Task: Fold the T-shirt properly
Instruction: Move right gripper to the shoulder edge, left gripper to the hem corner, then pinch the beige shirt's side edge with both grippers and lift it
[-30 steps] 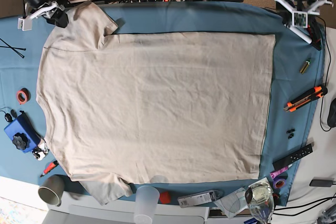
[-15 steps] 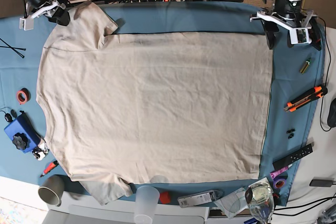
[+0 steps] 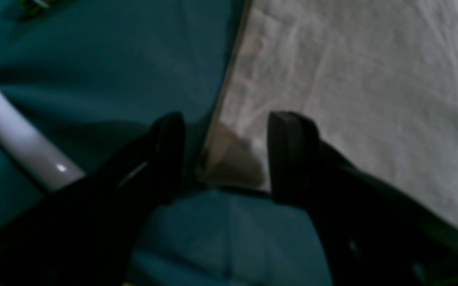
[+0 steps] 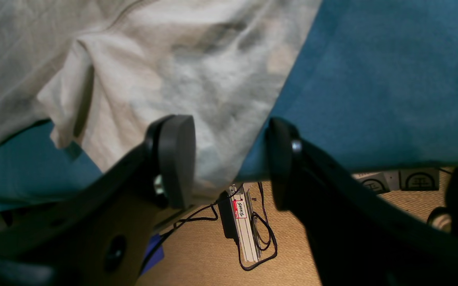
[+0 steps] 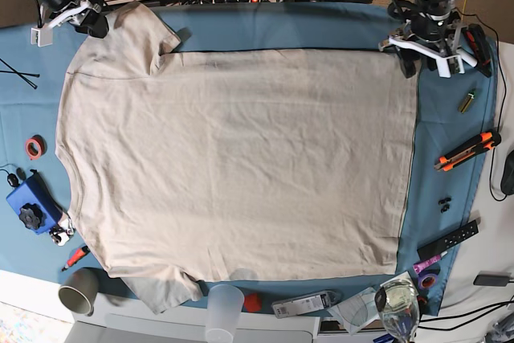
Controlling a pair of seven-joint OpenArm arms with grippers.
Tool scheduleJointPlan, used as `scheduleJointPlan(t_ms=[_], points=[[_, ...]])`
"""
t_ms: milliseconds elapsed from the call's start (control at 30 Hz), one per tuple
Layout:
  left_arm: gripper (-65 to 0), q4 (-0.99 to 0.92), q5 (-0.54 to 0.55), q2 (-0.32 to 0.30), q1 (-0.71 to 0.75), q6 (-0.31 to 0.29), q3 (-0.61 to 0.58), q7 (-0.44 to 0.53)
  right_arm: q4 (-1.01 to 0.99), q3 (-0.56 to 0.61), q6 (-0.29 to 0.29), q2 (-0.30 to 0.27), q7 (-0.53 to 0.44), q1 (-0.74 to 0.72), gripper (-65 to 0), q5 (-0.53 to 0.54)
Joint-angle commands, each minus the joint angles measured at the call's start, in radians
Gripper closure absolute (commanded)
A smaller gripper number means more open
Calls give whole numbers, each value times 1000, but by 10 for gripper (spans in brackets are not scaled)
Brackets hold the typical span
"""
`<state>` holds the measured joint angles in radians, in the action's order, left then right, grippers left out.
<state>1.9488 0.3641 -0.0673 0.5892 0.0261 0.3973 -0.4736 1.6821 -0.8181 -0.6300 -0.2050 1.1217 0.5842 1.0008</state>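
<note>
Beige T-shirt [image 5: 237,158] is lying flat on the blue-covered worktop [image 5: 281,26]. Left pincer [image 5: 408,52] has been shifting onto the shirt's hem corner, jaws wide, holding nothing. Right pincer [image 5: 80,20], likewise wide and empty, is waiting at the shirt's sleeve.

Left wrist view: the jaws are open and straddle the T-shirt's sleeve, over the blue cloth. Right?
Not quite. The jaws of the left gripper are open over the blue cloth, but they straddle a corner of the T-shirt at its hem, not the sleeve. The left wrist view shows it; the base view confirms that end is the hem.
</note>
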Motion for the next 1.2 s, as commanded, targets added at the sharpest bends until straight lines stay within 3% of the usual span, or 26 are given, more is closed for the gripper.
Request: scheduleJointPlan(t_ms=[0,100,233,367,467,533,733,800,900,1033,1167], points=[[-338,13,0,-8,4,0,17,12,12,-8,-7,-14,8,6,-292,5],[-338,12,39,-8,4,-2,50,-14,12,-8,-7,-14,8,6,-292,5],[-337,10,91,-7,4,-83,51,-44,12,-8,-7,-14,8,6,-292,5],[-337,-22,95,5,3,-92,50,-43,12,-8,-7,-14,8,6,-292,5],[-337,-56,133,6,6,-143,50,-43,12,-8,-7,-13,7,6,-292,28],[-330,-64,161,6,6,-145,50,-42,12,-8,-7,-11,8,6,-292,58],[-220,-64,172,6,3,-186,50,-35,12,-8,-8,-3,6,6,-287,83],[-189,-64,172,6,3,-185,50,-34,12,-8,-8,-3,0,6,-239,83],[-114,-64,173,6,3,-185,50,-8,12,-8,-7,-3,-16,3,-104,84],[0,-64,172,6,2,-185,50,26,12,-8,-5,-3,-23,-8,-4,83],[0,-63,167,6,-5,-185,50,25,12,-8,-5,-3,-13,-19,0,83]])
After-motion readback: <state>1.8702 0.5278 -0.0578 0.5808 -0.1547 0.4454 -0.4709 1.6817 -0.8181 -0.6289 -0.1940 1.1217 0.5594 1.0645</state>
